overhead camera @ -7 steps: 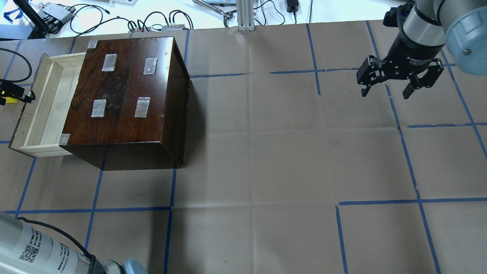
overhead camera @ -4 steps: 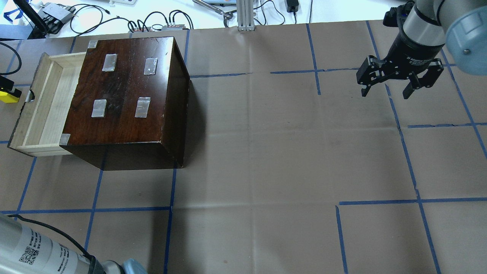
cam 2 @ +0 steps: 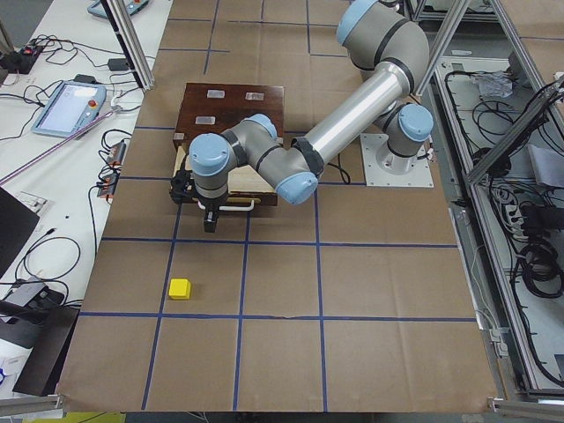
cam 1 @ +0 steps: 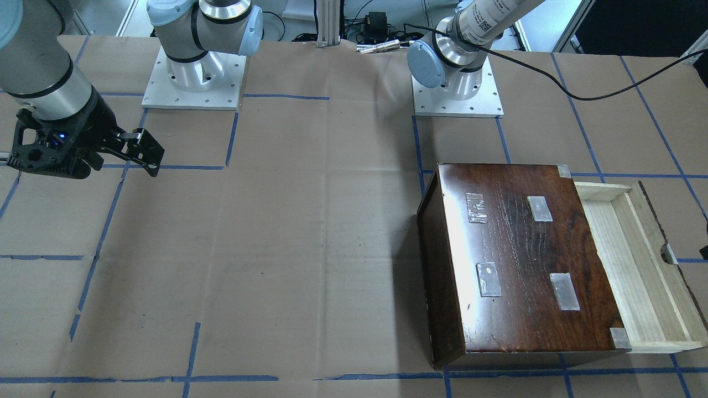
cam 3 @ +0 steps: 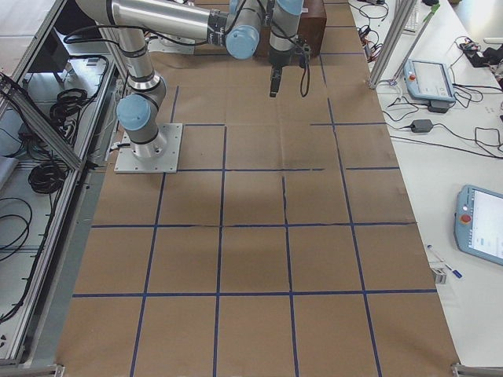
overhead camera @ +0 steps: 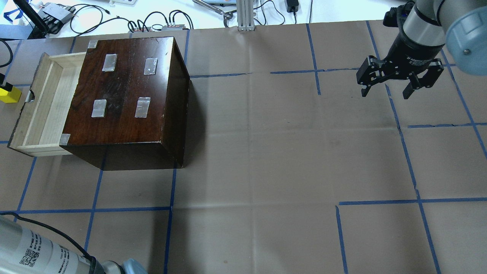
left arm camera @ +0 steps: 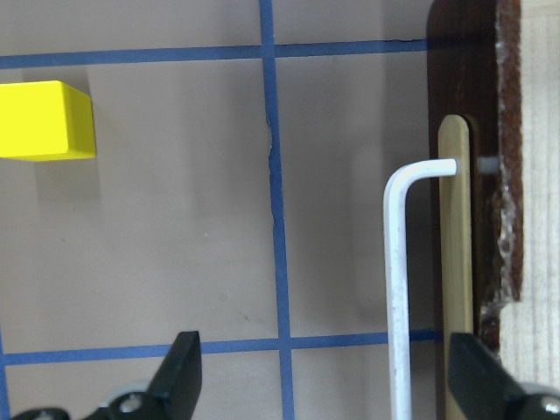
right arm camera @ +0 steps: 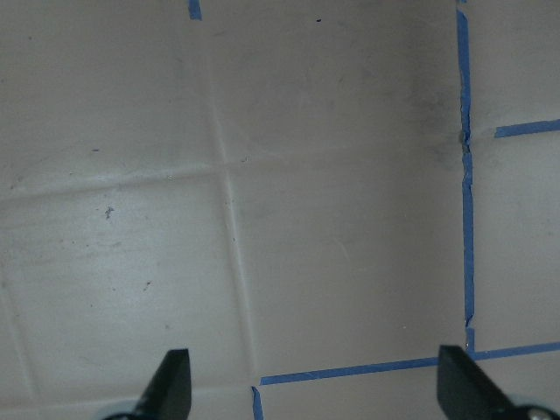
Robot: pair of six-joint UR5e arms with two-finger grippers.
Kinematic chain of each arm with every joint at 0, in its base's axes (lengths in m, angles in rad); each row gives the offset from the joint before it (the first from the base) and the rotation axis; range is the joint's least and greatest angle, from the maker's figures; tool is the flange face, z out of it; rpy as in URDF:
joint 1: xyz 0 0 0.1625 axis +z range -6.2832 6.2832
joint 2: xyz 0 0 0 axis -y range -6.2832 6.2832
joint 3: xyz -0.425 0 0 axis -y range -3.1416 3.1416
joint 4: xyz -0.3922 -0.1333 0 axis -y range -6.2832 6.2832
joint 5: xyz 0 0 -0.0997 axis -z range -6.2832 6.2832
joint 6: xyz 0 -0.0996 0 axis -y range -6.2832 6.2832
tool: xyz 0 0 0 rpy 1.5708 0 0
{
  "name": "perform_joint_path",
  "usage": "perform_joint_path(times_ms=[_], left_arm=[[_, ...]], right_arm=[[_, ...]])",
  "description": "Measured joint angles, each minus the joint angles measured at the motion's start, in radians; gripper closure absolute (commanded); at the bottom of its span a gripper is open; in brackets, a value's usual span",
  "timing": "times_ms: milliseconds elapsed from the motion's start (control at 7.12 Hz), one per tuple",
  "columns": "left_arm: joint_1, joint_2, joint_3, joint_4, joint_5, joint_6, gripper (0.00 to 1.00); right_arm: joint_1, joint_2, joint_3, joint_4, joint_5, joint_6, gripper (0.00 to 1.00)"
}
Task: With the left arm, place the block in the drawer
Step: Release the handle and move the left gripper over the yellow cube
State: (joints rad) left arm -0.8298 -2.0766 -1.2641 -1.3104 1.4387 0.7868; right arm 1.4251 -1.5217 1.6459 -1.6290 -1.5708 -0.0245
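The yellow block (overhead camera: pixel 7 94) lies on the paper at the overhead view's left edge, just outside the open drawer (overhead camera: pixel 42 102). It also shows in the exterior left view (cam 2: pixel 181 288) and the left wrist view (left arm camera: pixel 44 120). The drawer sticks out of the dark wooden box (overhead camera: pixel 125 95). Its dark front and white handle (left arm camera: pixel 401 289) are at the right of the left wrist view. My left gripper (left arm camera: pixel 324 389) is open and empty, hovering between the drawer front and the block (cam 2: pixel 209 225). My right gripper (overhead camera: pixel 386 91) is open and empty, far off to the right.
Brown paper with blue tape lines covers the table (overhead camera: pixel 266 152). Cables and small devices (overhead camera: pixel 159 23) lie along the far edge behind the box. The right arm's base (cam 1: pixel 193 77) and the left arm's base (cam 1: pixel 458 83) stand at the robot's side.
My left gripper has risen, uncovering more of the block. The drawer edged slightly further out. The right arm is still.
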Motion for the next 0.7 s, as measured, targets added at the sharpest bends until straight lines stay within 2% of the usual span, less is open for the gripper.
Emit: perform_joint_path(times_ms=[281,702], left_arm=[[0.008,-0.077,0.133,-0.041,0.008,0.001,0.01],[0.014,-0.24,0.383,-0.114,0.008,0.002,0.01]], right_arm=[[0.0,0.0,0.0,0.0,0.0,0.0,0.0],[0.0,0.0,0.0,0.0,0.0,0.0,0.0]])
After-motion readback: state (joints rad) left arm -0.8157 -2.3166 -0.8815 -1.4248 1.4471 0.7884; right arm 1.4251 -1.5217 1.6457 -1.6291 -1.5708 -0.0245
